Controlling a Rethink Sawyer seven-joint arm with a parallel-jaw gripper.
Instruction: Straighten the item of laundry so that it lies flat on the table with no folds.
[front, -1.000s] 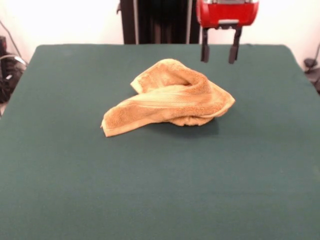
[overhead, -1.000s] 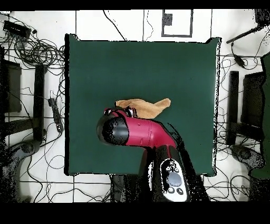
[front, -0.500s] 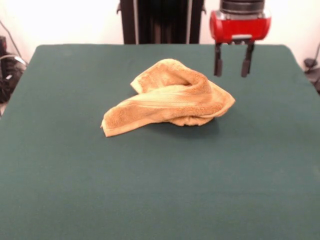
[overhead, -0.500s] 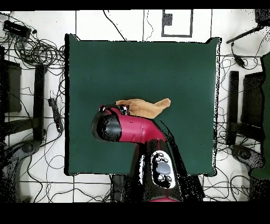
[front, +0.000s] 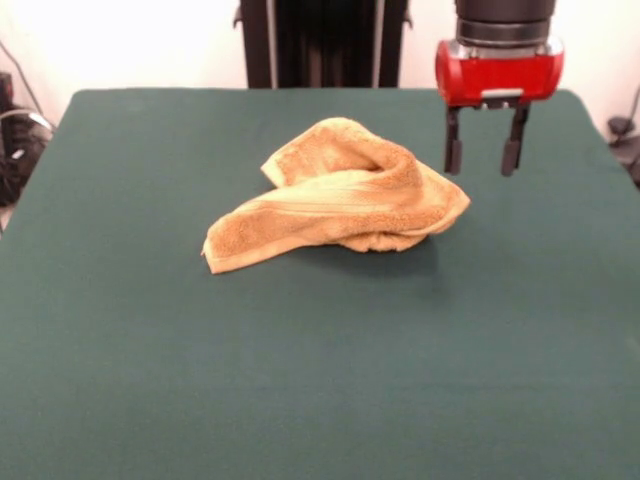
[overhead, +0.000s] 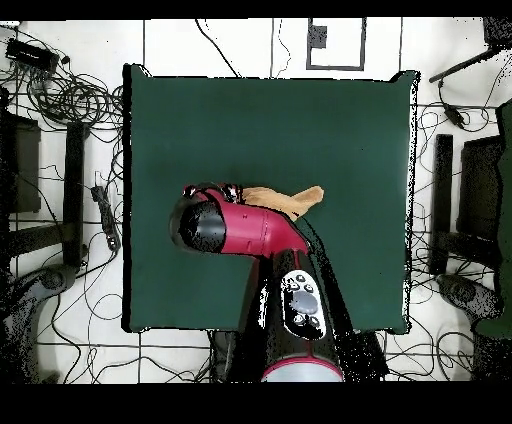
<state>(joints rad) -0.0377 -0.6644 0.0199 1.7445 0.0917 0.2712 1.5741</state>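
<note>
The orange-tan towel (front: 340, 195) lies crumpled in a folded heap near the middle of the dark green table (front: 300, 380). A paler woven band runs along its front fold. My gripper (front: 483, 158) hangs open and empty above the table, just right of the towel's right end, clear of the cloth. In the overhead view the red arm (overhead: 250, 228) covers the gripper and part of the towel (overhead: 290, 200).
The robot's black pedestal (front: 320, 40) stands behind the table's far edge. Cables and stands (overhead: 60, 95) lie on the floor around the table. Bare green top spreads on all sides of the towel.
My gripper has come lower and moved right in the front view, from above the towel's far right side to beside its right end. The towel has not moved.
</note>
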